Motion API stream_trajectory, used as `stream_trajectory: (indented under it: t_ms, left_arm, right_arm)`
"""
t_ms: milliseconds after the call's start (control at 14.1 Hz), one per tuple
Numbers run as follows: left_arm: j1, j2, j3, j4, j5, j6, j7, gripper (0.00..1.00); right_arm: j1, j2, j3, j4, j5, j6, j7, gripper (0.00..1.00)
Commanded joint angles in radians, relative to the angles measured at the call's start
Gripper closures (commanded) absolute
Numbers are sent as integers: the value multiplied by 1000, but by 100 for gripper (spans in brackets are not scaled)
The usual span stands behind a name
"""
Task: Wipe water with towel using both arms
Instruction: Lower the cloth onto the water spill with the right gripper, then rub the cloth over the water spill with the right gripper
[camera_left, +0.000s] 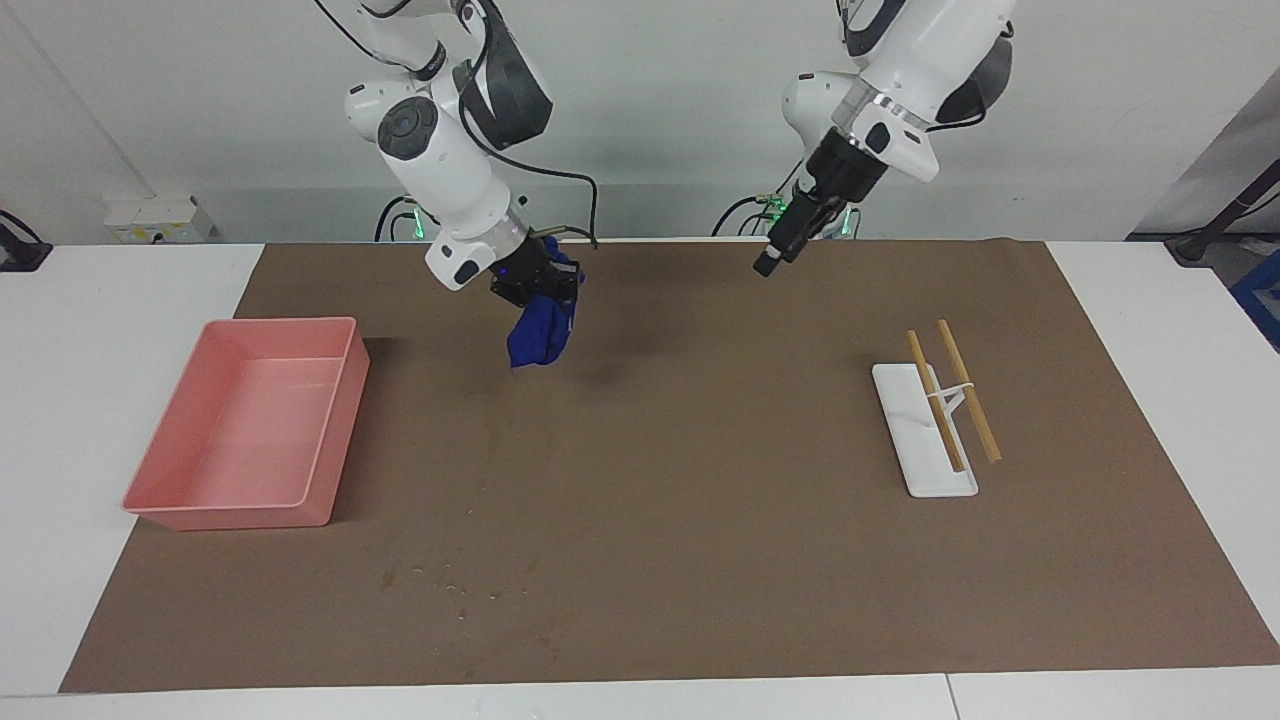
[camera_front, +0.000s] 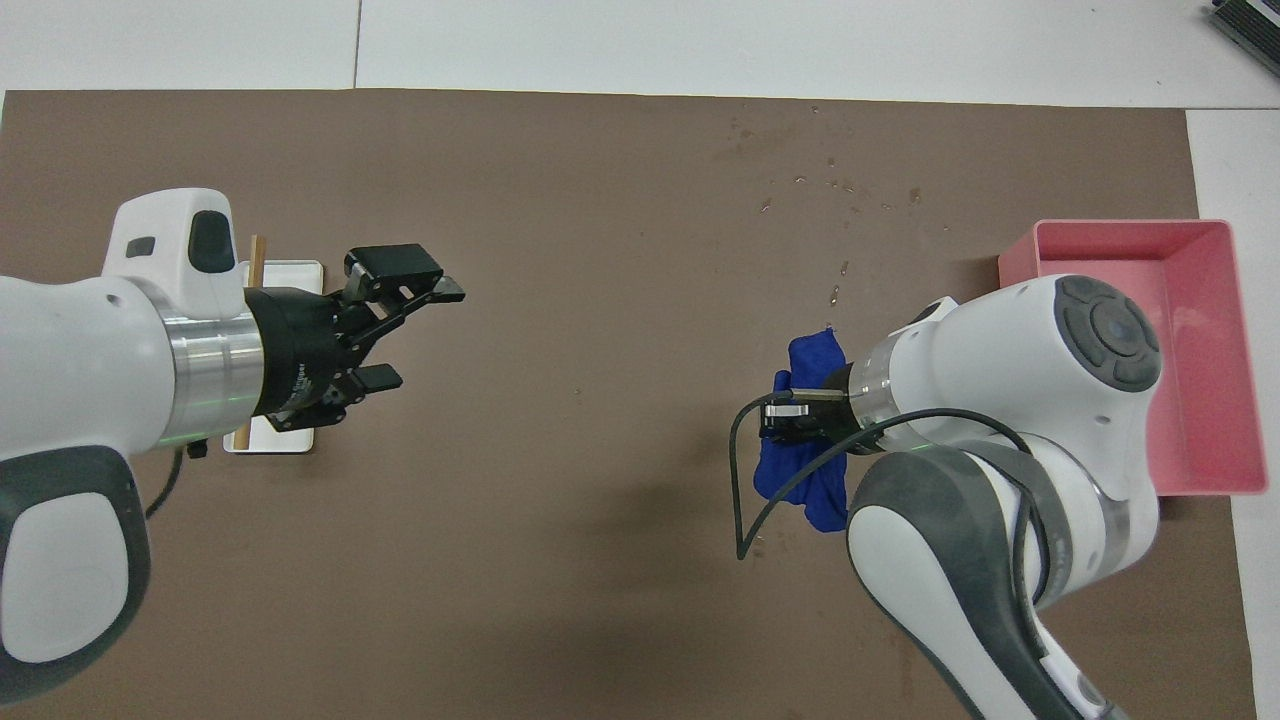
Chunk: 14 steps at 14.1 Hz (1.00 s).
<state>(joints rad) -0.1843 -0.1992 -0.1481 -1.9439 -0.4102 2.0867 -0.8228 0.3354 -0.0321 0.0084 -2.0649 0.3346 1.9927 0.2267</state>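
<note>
The deep-blue towel (camera_left: 541, 335) hangs crumpled from my right gripper (camera_left: 536, 283), which is shut on it and holds it above the brown mat (camera_left: 700, 500), over the part beside the pink tray. In the overhead view the towel (camera_front: 812, 360) shows on both sides of the right gripper (camera_front: 790, 412). Small water drops (camera_left: 455, 582) lie on the mat farther from the robots than the towel; they also show in the overhead view (camera_front: 832, 183). My left gripper (camera_left: 772, 258) is open and empty, raised over the mat near the white stand; it also shows in the overhead view (camera_front: 415, 335).
A pink tray (camera_left: 245, 512) stands at the right arm's end of the mat, also in the overhead view (camera_front: 1140, 232). A white stand (camera_left: 925, 470) with two wooden bars (camera_left: 968, 390) lies at the left arm's end, partly under the left arm in the overhead view (camera_front: 295, 268).
</note>
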Motion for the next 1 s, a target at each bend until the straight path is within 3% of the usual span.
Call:
stream_trajectory:
  t_ms: [0,142,285,498,711,925]
  left_arm:
    - [45,12,-7,0,146,-60,209,0]
    - [72,26,-5,17,284,-121,359,0]
    - [158,52,-5,78,332,-222,645,0]
    - [174,102,2,144,401,-307,799,0]
    - [197,282,22,391,395,-494,893,0]
    - [200,239,35,310,392,-484,913,0]
  right_arm:
    - [-27,35,8,-81,-45,49,-159,100]
    - [-27,37,8,-215,-45,206,-216,100]
    - [-36,44,7,-306,-45,354,-279,100]
    - [-90,87,8,-308,-46,393,-367,100]
    - [-141,136,7,-307,-46,483,-489,100]
    - [-128,152,7,-297,-48,529,-492,100]
